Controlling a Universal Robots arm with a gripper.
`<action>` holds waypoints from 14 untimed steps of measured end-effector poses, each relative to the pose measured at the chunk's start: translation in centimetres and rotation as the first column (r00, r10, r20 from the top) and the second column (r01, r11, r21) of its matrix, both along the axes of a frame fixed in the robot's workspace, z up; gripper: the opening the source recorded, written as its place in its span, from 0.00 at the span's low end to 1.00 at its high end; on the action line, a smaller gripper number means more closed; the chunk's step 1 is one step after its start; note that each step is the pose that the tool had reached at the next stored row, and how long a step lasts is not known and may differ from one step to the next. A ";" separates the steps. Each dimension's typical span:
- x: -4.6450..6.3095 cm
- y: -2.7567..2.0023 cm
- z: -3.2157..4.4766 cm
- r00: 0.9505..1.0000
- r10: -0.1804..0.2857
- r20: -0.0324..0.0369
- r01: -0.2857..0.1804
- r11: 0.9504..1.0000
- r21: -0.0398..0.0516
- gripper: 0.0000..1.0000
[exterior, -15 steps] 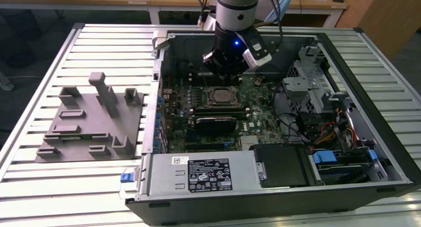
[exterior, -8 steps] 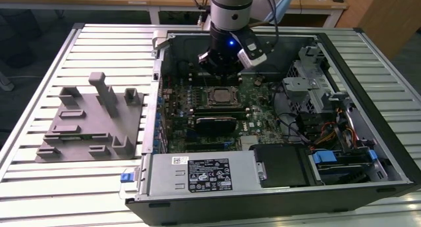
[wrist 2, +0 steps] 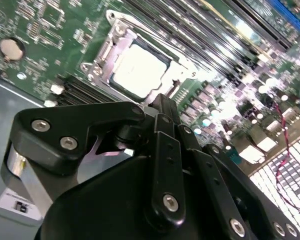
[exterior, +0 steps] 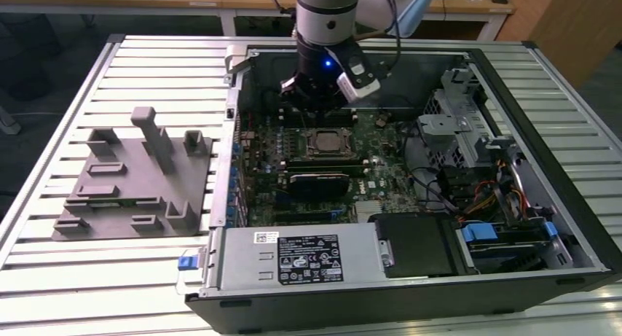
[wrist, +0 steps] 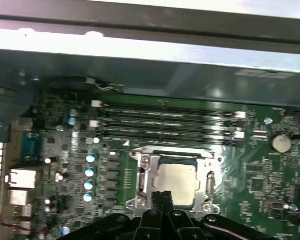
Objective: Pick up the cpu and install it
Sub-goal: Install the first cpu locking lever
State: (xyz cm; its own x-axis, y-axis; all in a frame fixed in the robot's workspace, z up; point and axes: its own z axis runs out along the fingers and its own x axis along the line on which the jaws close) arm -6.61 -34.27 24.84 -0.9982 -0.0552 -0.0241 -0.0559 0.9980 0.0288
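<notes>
Step, as judged: install nearly done, cpu lying flat in socket frame on motherboard, inside open computer case. Claw just above socket edge, fingers together, holding nothing. Any further move calls for care: fingertips close to frame and memory slots.

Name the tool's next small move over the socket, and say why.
Probably a short lift straight up: the cpu already lies flat in the socket, and the tool, shut and empty, hangs at its edge.
</notes>
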 end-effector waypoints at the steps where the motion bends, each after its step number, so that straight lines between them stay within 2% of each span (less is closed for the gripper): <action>1: -0.2 0.00 0.00 1.000 0.000 0.000 0.000 1.000 0.000 0.11; 14: -2.9 0.00 -0.01 1.000 0.000 0.000 0.000 1.000 0.000 0.11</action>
